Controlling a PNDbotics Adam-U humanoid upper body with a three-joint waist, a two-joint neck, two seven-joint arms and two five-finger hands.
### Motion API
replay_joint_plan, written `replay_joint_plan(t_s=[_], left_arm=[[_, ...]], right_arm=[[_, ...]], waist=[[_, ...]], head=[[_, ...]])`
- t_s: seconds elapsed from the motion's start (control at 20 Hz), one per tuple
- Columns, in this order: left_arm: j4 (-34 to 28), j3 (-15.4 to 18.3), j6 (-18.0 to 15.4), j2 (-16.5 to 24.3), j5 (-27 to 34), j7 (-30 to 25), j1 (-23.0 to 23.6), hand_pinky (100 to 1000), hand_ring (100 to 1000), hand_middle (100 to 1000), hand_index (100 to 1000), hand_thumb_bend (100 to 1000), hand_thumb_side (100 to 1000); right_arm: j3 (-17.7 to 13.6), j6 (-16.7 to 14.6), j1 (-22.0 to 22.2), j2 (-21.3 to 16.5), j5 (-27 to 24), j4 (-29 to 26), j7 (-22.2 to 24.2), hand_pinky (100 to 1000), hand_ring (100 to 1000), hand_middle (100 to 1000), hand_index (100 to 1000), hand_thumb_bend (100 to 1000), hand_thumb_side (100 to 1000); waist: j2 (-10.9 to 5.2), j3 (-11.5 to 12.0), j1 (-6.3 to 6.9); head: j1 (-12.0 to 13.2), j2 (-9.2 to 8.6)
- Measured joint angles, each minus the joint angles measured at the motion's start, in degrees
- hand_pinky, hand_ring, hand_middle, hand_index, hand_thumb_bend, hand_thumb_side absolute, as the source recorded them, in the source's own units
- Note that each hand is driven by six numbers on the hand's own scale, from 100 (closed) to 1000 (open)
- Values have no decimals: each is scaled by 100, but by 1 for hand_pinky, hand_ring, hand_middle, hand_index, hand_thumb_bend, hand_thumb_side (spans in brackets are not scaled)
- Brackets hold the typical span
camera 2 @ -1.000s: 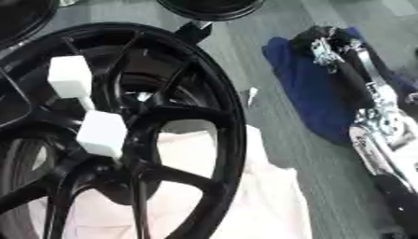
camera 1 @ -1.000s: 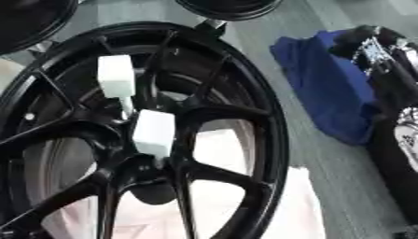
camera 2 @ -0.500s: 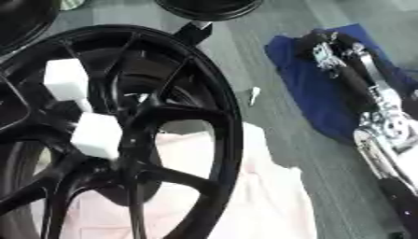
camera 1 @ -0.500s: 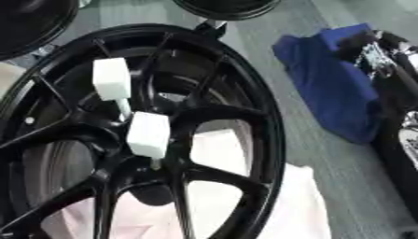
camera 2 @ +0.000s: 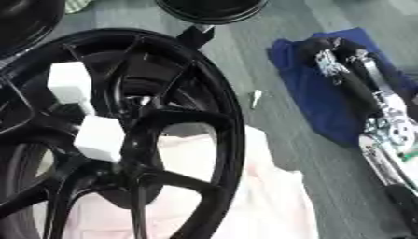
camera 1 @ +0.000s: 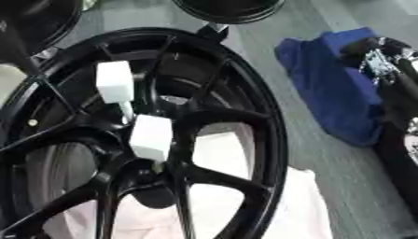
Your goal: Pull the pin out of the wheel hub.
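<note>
A large black wheel hub (camera 1: 271, 140) lies flat and fills the left of both views. Two white block-headed pins stand near its middle: one (camera 1: 114, 81) farther back, one (camera 1: 151, 131) nearer the centre bore. My right hand (camera 2: 330, 52) hangs far to the right of the hub over a blue cloth, and its black and silver forearm (camera 2: 384, 126) runs down to the lower right. It touches neither pin nor hub. My left hand just shows at the top left edge of the left view.
A pale pink cloth (camera 2: 269, 205) lies under the hub. The blue cloth (camera 1: 326, 84) is crumpled on the grey floor at right. A small white piece (camera 2: 255, 97) lies beside the rim. Other black wheels sit at the top (camera 1: 228, 7) and top left (camera 1: 32, 18).
The whole picture has drifted slightly. The right arm stays over the blue cloth, and both pins stand where they were.
</note>
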Motion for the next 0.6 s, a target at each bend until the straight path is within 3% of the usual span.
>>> replay_joint_plan(t_s=[0.35,0.6], left_arm=[[587,-452,128,-674,-128,-42,-638,882,740,681,800,423,578],[877,-530,589,-941,-315,-31,-782,902,767,713,852,486,585]], right_arm=[[37,28,-24,1,0,0,63,842,691,640,630,100,552],[39,48,-26,3,0,0,81,842,691,640,630,100,555]], waist=[[-33,-53,-60],[-33,-60,-46]], head=[[149,-43],[184,-51]])
